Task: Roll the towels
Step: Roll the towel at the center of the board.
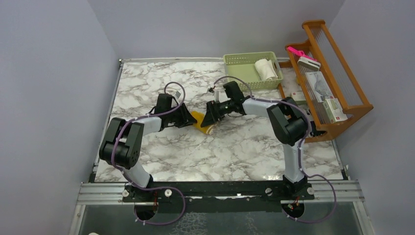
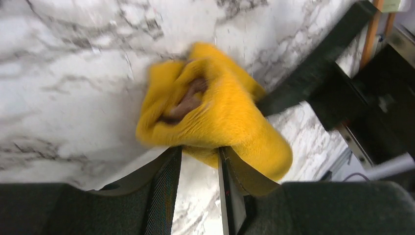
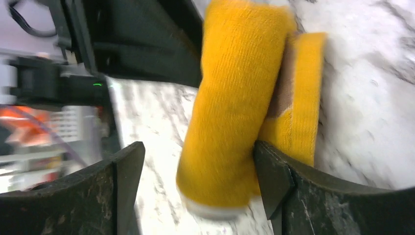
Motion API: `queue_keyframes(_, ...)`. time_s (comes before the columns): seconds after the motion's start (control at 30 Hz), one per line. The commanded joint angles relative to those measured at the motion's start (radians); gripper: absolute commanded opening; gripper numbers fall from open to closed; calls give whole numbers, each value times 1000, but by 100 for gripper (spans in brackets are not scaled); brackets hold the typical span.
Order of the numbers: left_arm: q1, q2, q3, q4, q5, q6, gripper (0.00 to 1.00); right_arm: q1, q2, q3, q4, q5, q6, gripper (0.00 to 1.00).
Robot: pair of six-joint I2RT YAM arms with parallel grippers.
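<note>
The mustard-yellow towel (image 1: 202, 122) lies bunched into a loose roll on the marble table, between the two grippers. My left gripper (image 1: 190, 119) has its fingertips partly open at the near edge of that yellow towel (image 2: 220, 117); the left gripper (image 2: 200, 152) shows cloth between its tips. My right gripper (image 1: 210, 119) stands open around the other end; in the right wrist view the yellow towel (image 3: 235, 98) sits between the spread fingers of the right gripper (image 3: 198, 147) and touches only the right finger (image 3: 274, 176). The cream-white towel (image 1: 266, 69) lies rolled in the basket.
The pale green basket (image 1: 235, 58) stands at the back right of the table (image 1: 147, 88). A wooden rack (image 1: 352, 93) holding boxes and a pink item stands along the right edge. Grey walls close in on the left and the back.
</note>
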State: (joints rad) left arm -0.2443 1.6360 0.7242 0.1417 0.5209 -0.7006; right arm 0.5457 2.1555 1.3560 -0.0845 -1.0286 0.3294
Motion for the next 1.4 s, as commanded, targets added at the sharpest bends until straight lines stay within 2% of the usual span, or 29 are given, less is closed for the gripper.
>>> queue_keyframes(0.0, 2, 57, 52, 1, -107, 32, 35, 69, -295, -196, 42, 495, -316, 84)
queue_keyframes(0.07, 2, 59, 65, -14, -105, 36, 35, 167, -482, -401, 290, 761, -445, 97)
queue_keyframes(0.13, 2, 87, 77, -31, -104, 39, 35, 272, -581, -596, 579, 973, -616, 99)
queue_keyframes(0.17, 2, 92, 86, -37, -99, 40, 35, 302, -598, -647, 669, 1020, -666, 100)
queue_keyframes(0.2, 2, 95, 95, -42, -94, 40, 35, 312, -603, -660, 685, 1015, -692, 100)
queue_keyframes(0.4, 2, 79, 141, -81, -74, 51, 35, 310, -505, -503, 502, 989, -515, 99)
queue_keyframes(0.47, 1, 71, 148, -93, -69, 53, 35, 302, -484, -451, 486, 987, -419, 97)
queue_keyframes(0.53, 1, 71, 151, -103, -67, 54, 35, 270, -448, -356, 397, 968, -295, 95)
queue_keyframes(0.67, 0, 28, 139, -110, -74, 51, 35, 198, -369, -178, 211, 821, -86, 85)
queue_keyframes(0.77, 0, 24, 124, -110, -82, 44, 35, 194, -326, -87, 94, 795, -12, 79)
queue_keyframes(0.83, 0, 22, 111, -106, -89, 34, 35, 194, -290, -28, -42, 799, 38, 74)
queue_keyframes(0.9, 0, 22, 95, -101, -97, 23, 35, 194, -271, -11, -110, 798, 75, 69)
queue_keyframes(1.0, -1, 12, 70, -93, -124, 6, 35, 194, -273, -51, -121, 792, 109, 65)
queue_keyframes(1.23, -1, 15, 35, -69, -142, -19, 34, 194, -221, -45, -191, 814, 129, 63)
queue_keyframes(1.37, -1, 13, 26, -67, -149, -20, 34, 194, -195, -43, -170, 795, 126, 53)
